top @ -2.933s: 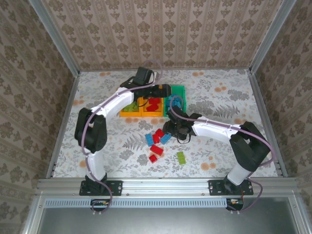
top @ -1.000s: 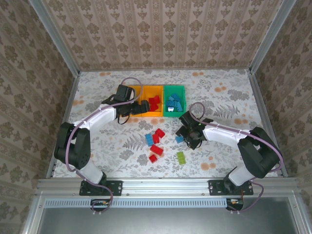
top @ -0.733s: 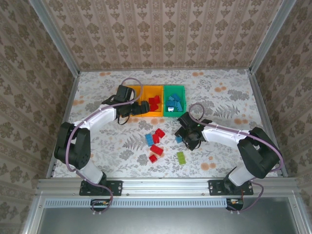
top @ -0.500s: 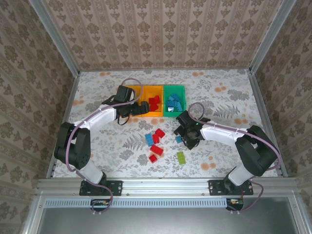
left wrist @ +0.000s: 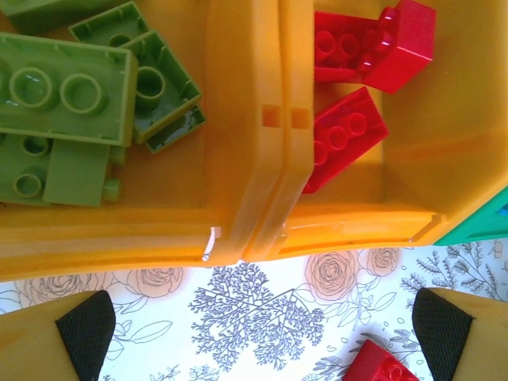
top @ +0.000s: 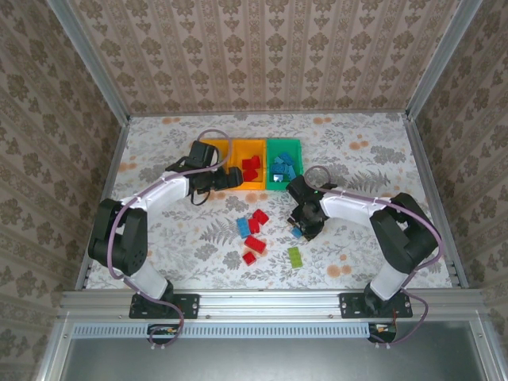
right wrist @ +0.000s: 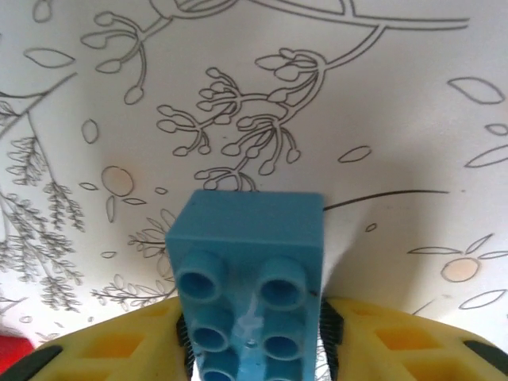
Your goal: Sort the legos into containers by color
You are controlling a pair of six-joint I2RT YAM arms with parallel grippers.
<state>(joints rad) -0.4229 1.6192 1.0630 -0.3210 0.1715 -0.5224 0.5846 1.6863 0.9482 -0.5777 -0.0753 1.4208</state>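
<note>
Right hand (top: pixel 304 222) closed across the short width of a blue lego (right wrist: pixel 246 238), low over the table (top: pixel 357 159), right of the loose red legos (top: pixel 255 230); the green container (top: pixel 284 141) lies close by, far-left of it. Left hand (left wrist: pixel 262 329) wide open, empty, beside the yellow containers (left wrist: pixel 238 230)

Light blue brick (right wrist: pixel 246 262): smooth moulded plastic, semi-gloss, with faint scuffing between the studs. Green bricks (left wrist: pixel 63 95) and red bricks (left wrist: pixel 345 139): glossy plastic with sharp highlights. Orange-yellow bins (left wrist: pixel 238 143): smooth, glossy plastic. Right gripper (right wrist: pixel 252 345): yellow plastic fingers (right wrist: pixel 397 341) with black ribbed pads (right wrist: pixel 329 337). Table (top: pixel 373 151): matt covering with a floral print. Frame rail (top: pixel 270 302): bare brushed metal. Walls (top: pixel 270 55): matt patterned paper.
</note>
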